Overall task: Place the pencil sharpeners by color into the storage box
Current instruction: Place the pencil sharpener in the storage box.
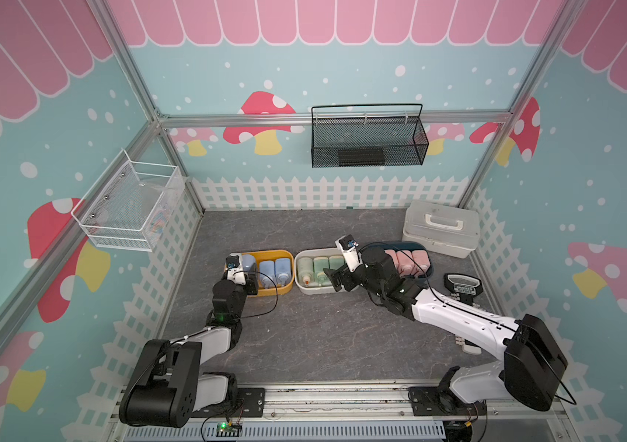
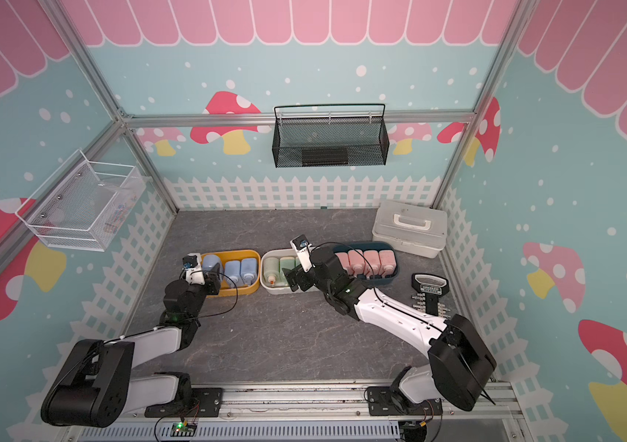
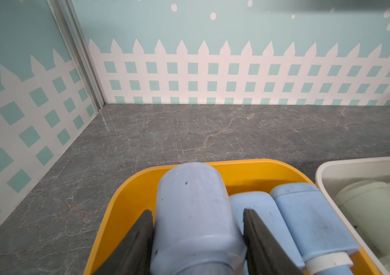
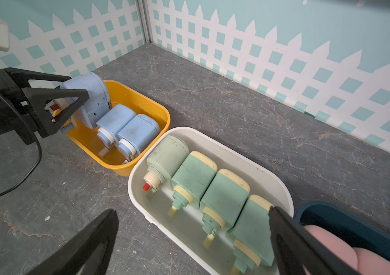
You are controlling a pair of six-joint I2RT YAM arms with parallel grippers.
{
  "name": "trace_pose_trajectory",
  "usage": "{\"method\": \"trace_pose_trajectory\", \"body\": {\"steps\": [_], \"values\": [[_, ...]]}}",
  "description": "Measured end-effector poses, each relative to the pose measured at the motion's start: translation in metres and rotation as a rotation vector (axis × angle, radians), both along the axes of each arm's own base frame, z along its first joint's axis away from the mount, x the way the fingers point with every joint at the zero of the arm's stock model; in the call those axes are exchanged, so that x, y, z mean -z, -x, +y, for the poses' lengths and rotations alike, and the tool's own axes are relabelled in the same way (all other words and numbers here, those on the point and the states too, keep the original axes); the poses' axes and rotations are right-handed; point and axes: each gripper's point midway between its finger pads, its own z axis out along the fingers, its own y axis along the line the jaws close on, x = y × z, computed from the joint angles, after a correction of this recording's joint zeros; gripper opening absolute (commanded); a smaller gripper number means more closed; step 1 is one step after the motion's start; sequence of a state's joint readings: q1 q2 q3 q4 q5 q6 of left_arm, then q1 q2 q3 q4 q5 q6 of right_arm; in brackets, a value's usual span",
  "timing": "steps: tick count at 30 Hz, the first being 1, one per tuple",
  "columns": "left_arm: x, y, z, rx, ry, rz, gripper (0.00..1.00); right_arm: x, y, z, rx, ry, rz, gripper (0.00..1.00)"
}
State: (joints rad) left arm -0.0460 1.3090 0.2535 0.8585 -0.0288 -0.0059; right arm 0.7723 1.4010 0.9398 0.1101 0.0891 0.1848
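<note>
left gripper (image 3: 198, 214) is gripping the pale-blue rounded plastic pencil sharpener (image 3: 189, 190), jaws about half-closed on its body, tilted over the yellow oval plastic bin (image 3: 248, 164) under the fingers, beside 2 blue sharpeners (image 3: 308, 214). Step looks like placing blue. Next: lowering into the free slot, then releasing. right gripper (image 4: 192, 212) is gaping wide, empty, hovering by the white plastic bin (image 4: 248, 152).

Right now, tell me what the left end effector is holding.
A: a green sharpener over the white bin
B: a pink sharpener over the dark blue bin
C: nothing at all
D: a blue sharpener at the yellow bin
D: the left end effector is closed on a blue sharpener at one end of the yellow bin.
</note>
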Motion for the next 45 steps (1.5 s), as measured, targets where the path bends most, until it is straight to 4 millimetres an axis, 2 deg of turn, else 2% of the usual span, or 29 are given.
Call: {"method": "trace_pose_trajectory", "body": {"steps": [6, 10, 15, 16, 21, 30, 34, 36, 39, 43, 45], "values": [[0.016, -0.006, -0.001, 0.007, -0.003, 0.021, 0.06, 0.004, 0.0, -0.001, 0.004, 0.012, 0.008, 0.99], [0.019, -0.01, -0.003, 0.013, -0.002, 0.006, 0.12, 0.005, 0.0, -0.002, 0.007, 0.019, 0.008, 0.99], [0.022, -0.011, -0.003, 0.015, -0.003, -0.016, 0.38, 0.007, -0.001, -0.003, 0.009, 0.031, 0.004, 0.99], [0.022, -0.009, -0.003, 0.015, -0.003, -0.021, 0.41, 0.007, -0.001, -0.003, 0.008, 0.033, 0.003, 0.98], [0.016, -0.008, -0.003, 0.014, -0.002, -0.051, 0.43, 0.01, -0.002, -0.002, 0.004, 0.048, 0.001, 0.99], [0.013, -0.01, -0.002, 0.012, -0.005, -0.06, 0.38, 0.015, -0.002, -0.002, 0.0, 0.066, 0.006, 0.99], [0.012, -0.009, -0.001, 0.003, -0.004, -0.059, 0.49, 0.016, -0.002, -0.003, 0.0, 0.07, 0.01, 0.99], [0.006, -0.008, 0.004, -0.025, 0.0, -0.057, 0.68, 0.017, -0.002, -0.003, 0.001, 0.073, 0.013, 0.99], [-0.019, -0.008, 0.019, -0.124, 0.043, -0.039, 0.72, 0.018, -0.004, -0.003, 0.009, 0.083, 0.018, 0.99], [-0.079, -0.018, 0.042, -0.28, 0.164, -0.042, 0.83, 0.02, -0.009, -0.004, 0.03, 0.106, 0.027, 0.99], [-0.091, -0.019, 0.05, -0.351, 0.251, -0.001, 0.89, 0.019, -0.011, -0.004, 0.037, 0.114, 0.029, 0.98]]}}
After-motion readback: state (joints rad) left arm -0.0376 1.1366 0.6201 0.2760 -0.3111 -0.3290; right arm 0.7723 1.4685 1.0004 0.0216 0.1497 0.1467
